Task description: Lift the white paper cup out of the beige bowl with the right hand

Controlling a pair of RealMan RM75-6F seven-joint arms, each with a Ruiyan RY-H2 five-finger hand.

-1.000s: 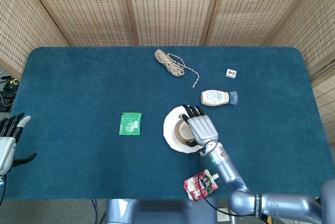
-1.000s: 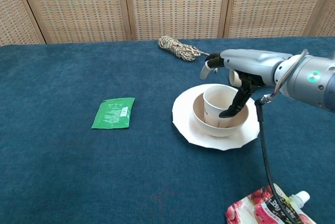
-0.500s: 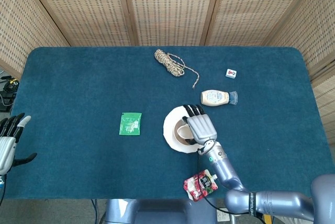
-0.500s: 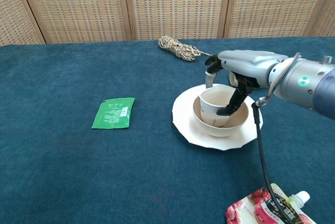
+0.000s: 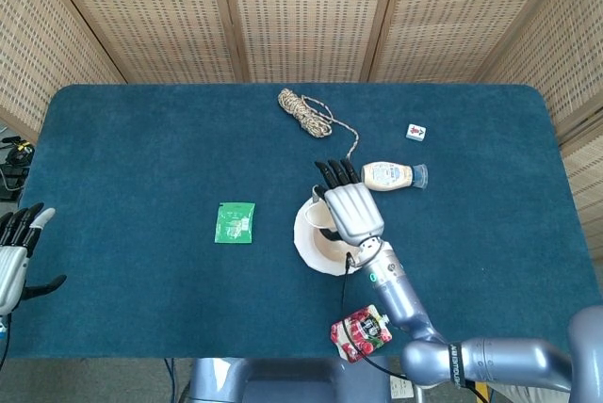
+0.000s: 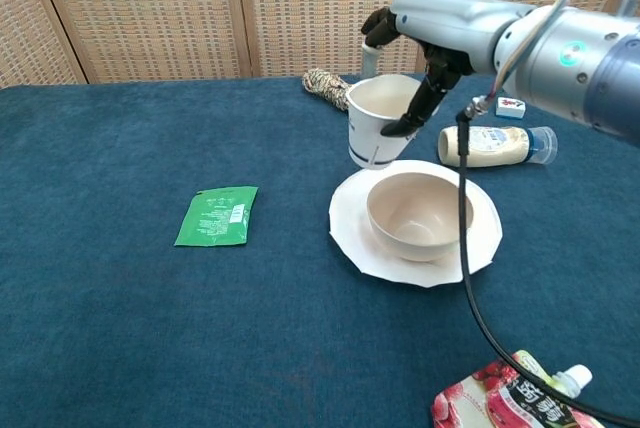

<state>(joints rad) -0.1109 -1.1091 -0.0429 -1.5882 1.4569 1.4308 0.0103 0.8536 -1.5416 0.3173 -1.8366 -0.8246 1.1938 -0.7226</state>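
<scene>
My right hand [image 6: 420, 33] holds the white paper cup [image 6: 377, 120] in the air, above and a little left of the beige bowl [image 6: 418, 215]. The cup hangs tilted, with thumb and finger gripping it from outside. The bowl now holds nothing and stands on a white plate [image 6: 352, 238]. In the head view the right hand [image 5: 347, 205] covers part of the cup and bowl, and parts of both show along with the plate's rim [image 5: 301, 238]. My left hand [image 5: 13, 254] hovers open at the table's far left edge.
A green packet [image 6: 217, 216] lies left of the plate. Behind it are a coil of rope [image 6: 334, 89], a lying sauce bottle [image 6: 492, 145] and a small white block [image 5: 416, 131]. A red pouch [image 6: 510, 400] lies at the front edge.
The right hand has risen and shifted left and back with the cup, which has come clear out of the bowl. The left hand has not moved.
</scene>
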